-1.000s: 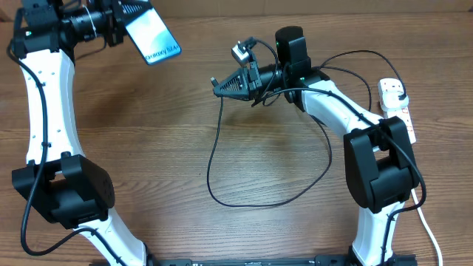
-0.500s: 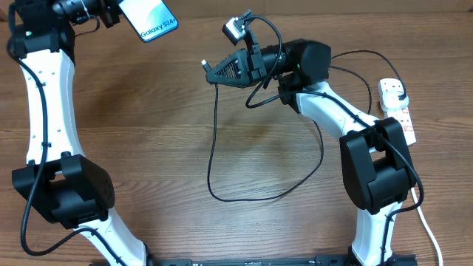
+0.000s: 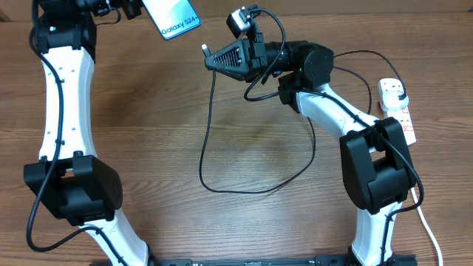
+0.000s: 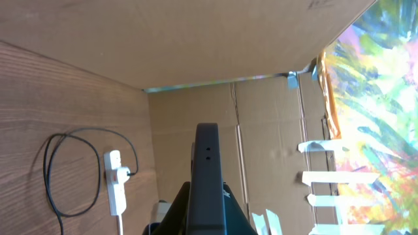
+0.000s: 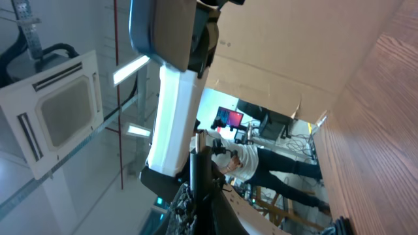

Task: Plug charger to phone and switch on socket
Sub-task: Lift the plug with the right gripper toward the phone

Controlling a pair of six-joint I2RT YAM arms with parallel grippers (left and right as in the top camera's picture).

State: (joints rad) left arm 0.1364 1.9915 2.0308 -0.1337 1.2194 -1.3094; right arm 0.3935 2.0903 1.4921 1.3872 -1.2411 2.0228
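Two steps remain: left gripper (image 3: pixel 145 7) is clamped on the phone (image 3: pixel 171 16), held aloft at far left, right gripper (image 3: pixel 216 58) is closed on the charger (image 3: pixel 202 148) tip, near the phone but not mated, and the socket (image 3: pixel 397 111) lies unattended at the tabletop's (image 3: pixel 148 148) right edge.

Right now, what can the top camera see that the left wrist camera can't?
Only the overhead view shows the phone's lit blue screen, and the right hand holding the charger's tip. Only the left wrist view shows the cardboard wall and a colourful sheet beyond the table; there the phone appears edge-on. Both show the phone held by the left hand, the looping charger cable and the white socket on the wooden table.
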